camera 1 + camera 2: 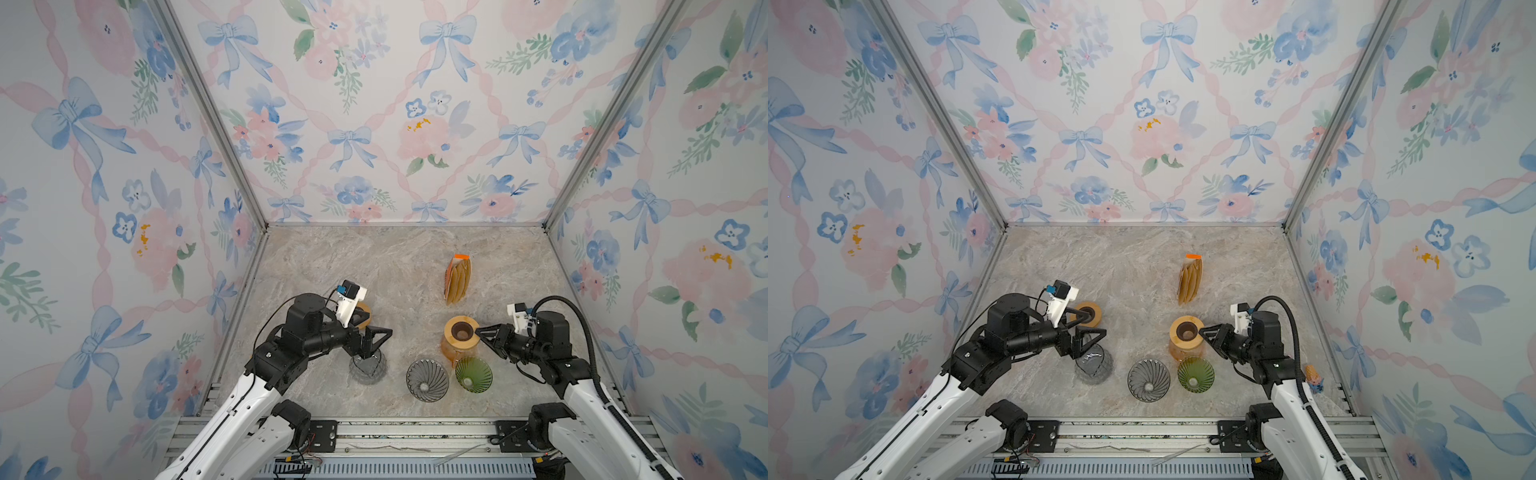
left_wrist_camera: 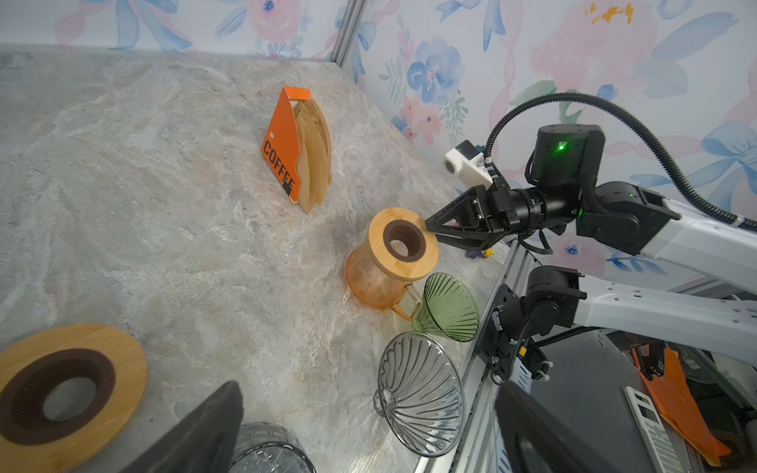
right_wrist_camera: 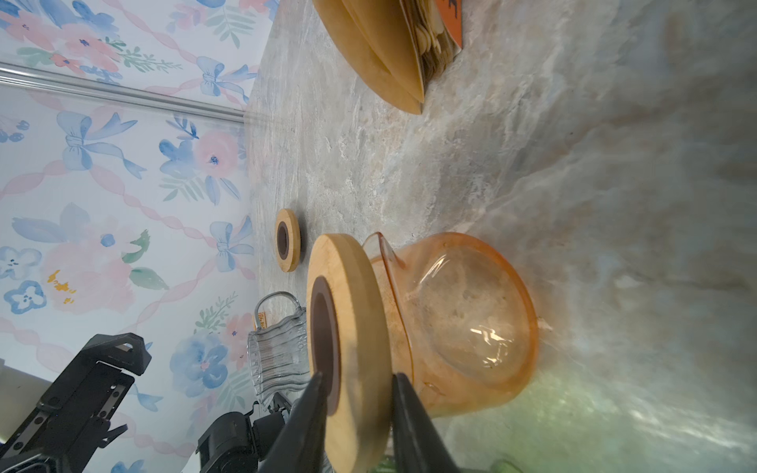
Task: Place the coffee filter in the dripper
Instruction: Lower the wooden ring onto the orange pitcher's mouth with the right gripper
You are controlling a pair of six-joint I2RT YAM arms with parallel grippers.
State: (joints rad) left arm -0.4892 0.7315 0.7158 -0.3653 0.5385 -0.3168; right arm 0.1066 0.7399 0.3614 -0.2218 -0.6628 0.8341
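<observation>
The filters (image 2: pixel 314 151) stand on edge in an orange pack (image 1: pixel 457 277). The pack is upright on the tabletop (image 1: pixel 332 257), right of the middle and nearer the back edge, with its long side running back to front. No filter is out of it yet.

Two drippers sit near the front edge: a clear dripper (image 1: pixel 427 380) at the middle and a green dripper (image 1: pixel 473 374) just beside it on the right. I cannot tell which one is meant.

The right gripper (image 1: pixel 478 331) is at a wooden ring (image 3: pixel 348 327) on top of an orange carafe (image 3: pixel 463 323), jaws astride the ring's rim. The views do not settle whether they pinch it or stand slack. The pack lies beyond this gripper, toward the back edge and slightly to the left, so I judge this arm much the nearer.

The left gripper (image 1: pixel 1090 326) hangs spread wide and empty over a grey jug (image 1: pixel 368 370), left of the middle and well apart from the pack.
</observation>
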